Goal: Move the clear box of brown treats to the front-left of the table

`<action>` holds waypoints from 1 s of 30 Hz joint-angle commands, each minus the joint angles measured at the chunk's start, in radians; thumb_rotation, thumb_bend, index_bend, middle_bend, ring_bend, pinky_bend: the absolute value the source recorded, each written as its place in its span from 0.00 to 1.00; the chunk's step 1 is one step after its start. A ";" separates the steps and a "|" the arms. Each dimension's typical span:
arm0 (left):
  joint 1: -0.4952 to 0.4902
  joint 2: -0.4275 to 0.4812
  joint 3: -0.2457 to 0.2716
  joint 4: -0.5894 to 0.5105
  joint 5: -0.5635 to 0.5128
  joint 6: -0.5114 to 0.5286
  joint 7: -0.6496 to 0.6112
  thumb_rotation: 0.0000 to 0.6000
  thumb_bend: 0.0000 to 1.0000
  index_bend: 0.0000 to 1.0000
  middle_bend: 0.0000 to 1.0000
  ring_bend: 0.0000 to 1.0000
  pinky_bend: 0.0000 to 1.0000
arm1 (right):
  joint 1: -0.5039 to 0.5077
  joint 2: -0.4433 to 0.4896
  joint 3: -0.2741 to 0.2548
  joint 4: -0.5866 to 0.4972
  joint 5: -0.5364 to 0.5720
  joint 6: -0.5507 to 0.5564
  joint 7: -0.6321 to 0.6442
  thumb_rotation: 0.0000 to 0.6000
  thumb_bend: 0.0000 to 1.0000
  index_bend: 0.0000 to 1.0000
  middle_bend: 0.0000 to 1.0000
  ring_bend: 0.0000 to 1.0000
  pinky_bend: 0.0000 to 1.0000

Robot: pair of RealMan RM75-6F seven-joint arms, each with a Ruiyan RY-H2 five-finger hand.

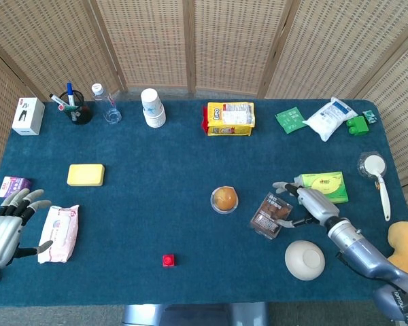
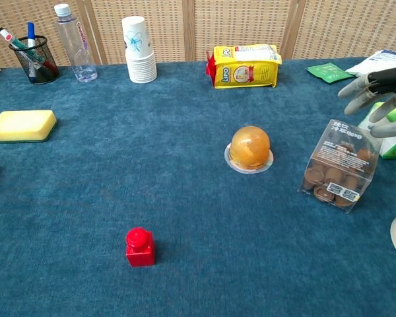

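Blue carpeted table (image 1: 156, 204), backed by woven folding screens (image 1: 231, 41).

Task item: clear box of brown treats (image 2: 340, 164), standing on the cloth at the front-right of the table, right of the domed pastry in its round clear cup (image 2: 250, 148).

Right hand (image 1: 309, 204): just beside the box on its right, fingers (image 2: 362, 89) spread apart and reaching over the box's upper far corner; nothing gripped. Whether any fingertip touches the box cannot be told.

Left hand (image 1: 3, 231): at the front-left edge, fingers apart, holding nothing, just beside a pink-and-white tissue pack (image 1: 58, 233).

Back row, left to right:
- white carton (image 1: 28, 115)
- mesh pen cup (image 1: 76, 107) with markers
- clear water bottle (image 1: 106, 103)
- stack of paper cups (image 1: 152, 107)
- yellow snack bag (image 1: 230, 118)
- green sachet (image 1: 290, 118)
- white pouch (image 1: 331, 117)
- green toy block (image 1: 357, 125)

Left side: yellow sponge (image 1: 86, 174); small purple box (image 1: 13, 185) at the table edge.

Front centre: red toy block (image 2: 140, 247), standing alone, well apart from the box.

Right side: green tissue pack (image 1: 323, 186) behind the right hand; white bowl (image 1: 304, 260), upturned, near the front edge; white scoop (image 1: 377, 173) by the right edge; yellow plush toy (image 1: 404, 244) at the table's right edge.
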 commanded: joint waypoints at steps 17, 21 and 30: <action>-0.008 -0.008 0.000 0.016 -0.001 -0.010 -0.016 1.00 0.15 0.24 0.15 0.05 0.06 | 0.009 -0.014 -0.028 -0.021 0.010 -0.019 -0.028 0.79 0.25 0.15 0.26 0.19 0.24; -0.007 -0.009 0.001 0.022 0.000 -0.007 -0.023 1.00 0.16 0.24 0.15 0.05 0.06 | 0.012 -0.014 -0.033 -0.043 0.012 -0.023 -0.042 0.79 0.25 0.15 0.26 0.21 0.24; -0.003 -0.009 0.005 0.029 0.007 0.000 -0.036 1.00 0.15 0.24 0.15 0.05 0.06 | 0.011 -0.004 -0.042 -0.106 0.005 -0.014 -0.071 0.78 0.25 0.15 0.26 0.22 0.24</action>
